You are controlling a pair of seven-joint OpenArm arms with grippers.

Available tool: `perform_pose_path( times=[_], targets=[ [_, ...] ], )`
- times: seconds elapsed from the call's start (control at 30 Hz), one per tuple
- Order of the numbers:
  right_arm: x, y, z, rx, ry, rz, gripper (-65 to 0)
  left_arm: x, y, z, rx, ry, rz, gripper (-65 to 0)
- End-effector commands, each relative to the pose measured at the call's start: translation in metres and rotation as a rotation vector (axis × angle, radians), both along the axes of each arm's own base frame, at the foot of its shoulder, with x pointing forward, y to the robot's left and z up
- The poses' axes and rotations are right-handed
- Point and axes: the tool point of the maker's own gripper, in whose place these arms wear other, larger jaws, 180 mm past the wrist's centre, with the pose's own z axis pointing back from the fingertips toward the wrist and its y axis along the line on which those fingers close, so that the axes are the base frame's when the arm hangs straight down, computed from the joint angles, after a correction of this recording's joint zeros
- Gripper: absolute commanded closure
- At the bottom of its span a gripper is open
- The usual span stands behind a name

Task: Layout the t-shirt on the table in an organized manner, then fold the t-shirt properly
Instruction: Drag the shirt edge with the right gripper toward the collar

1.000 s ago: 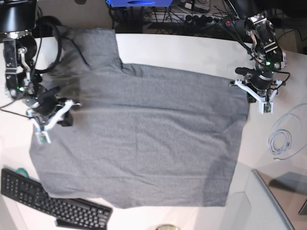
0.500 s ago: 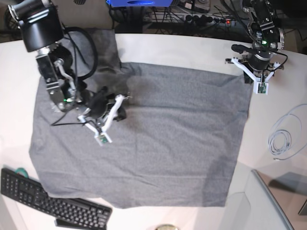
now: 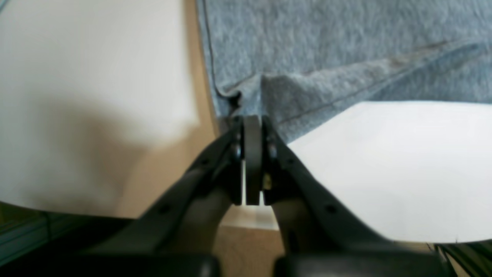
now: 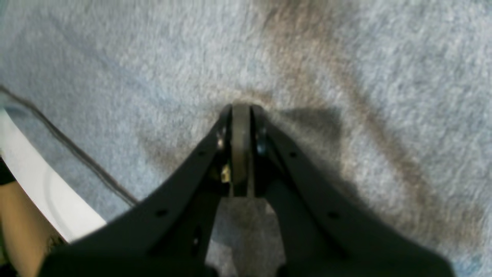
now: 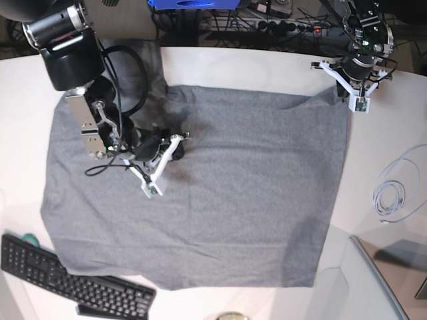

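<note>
The heather-grey t-shirt (image 5: 220,200) lies spread out nearly flat on the white table (image 5: 253,70). My left gripper (image 5: 341,95) is at the shirt's far right corner, shut on the hem there; the left wrist view shows its closed tips (image 3: 251,120) pinching the folded edge of the t-shirt (image 3: 346,57) beside the bare table (image 3: 384,161). My right gripper (image 5: 167,159) is over the shirt's left-centre. In the right wrist view its closed tips (image 4: 241,108) rest on the t-shirt (image 4: 346,77), with creases running out from them. The neckline tag is hidden.
A black keyboard (image 5: 73,283) lies at the front left, partly against the shirt's hem. A coiled white cable (image 5: 390,197) lies on the right. A grey slab (image 5: 393,267) sits at the front right. Cables and a power strip (image 5: 280,27) run behind the table.
My right gripper has moved from the shirt's left edge to its left-centre, coming down onto the fabric. My left gripper has moved toward the far edge, drawing the right corner along.
</note>
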Motion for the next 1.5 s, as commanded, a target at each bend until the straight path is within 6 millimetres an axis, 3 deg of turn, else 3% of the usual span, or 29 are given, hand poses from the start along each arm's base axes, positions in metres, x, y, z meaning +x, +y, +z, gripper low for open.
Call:
perform_pose_path(
  times=[0.0,0.5,0.8,0.93,1.03,1.13,1.2,1.33,1.47],
  targets=[
    [0.009,-0.006,0.005,-0.020,-0.019,-0.001,-2.0,0.000,0.006,0.006,0.016,-0.018,0.001,0.0],
    [0.007,-0.004,0.004,-0.018,-0.017,0.002,-2.0,-0.022,0.023,0.014,0.077,0.019,-0.027,0.0],
    [0.003,-0.004,0.002,-0.015,-0.009,0.001,-2.0,-0.029,0.056,0.037,0.150,-0.006,0.026,0.0],
    [0.006,0.002,0.012,0.001,-0.044,0.009,-2.0,-0.018,0.053,0.059,0.182,-0.062,0.008,0.0],
    [0.009,0.011,0.038,0.031,-0.130,0.027,-2.0,0.004,0.042,0.066,0.105,-0.140,0.024,0.0],
    [0.007,0.019,0.064,0.054,-0.204,0.046,-2.0,0.025,0.025,0.045,-0.004,-0.157,0.035,0.0],
    [-0.005,0.010,0.067,0.022,-0.187,0.076,-2.0,0.038,0.017,0.025,-0.034,-0.127,0.031,0.0],
    [-0.044,0.007,0.049,0.006,-0.105,0.098,-2.0,0.041,0.003,-0.012,-0.064,-0.036,0.006,0.0],
    [-0.080,0.000,0.027,0.000,-0.023,0.085,-2.0,0.042,0.003,-0.023,-0.078,-0.009,0.013,0.0]
  ],
)
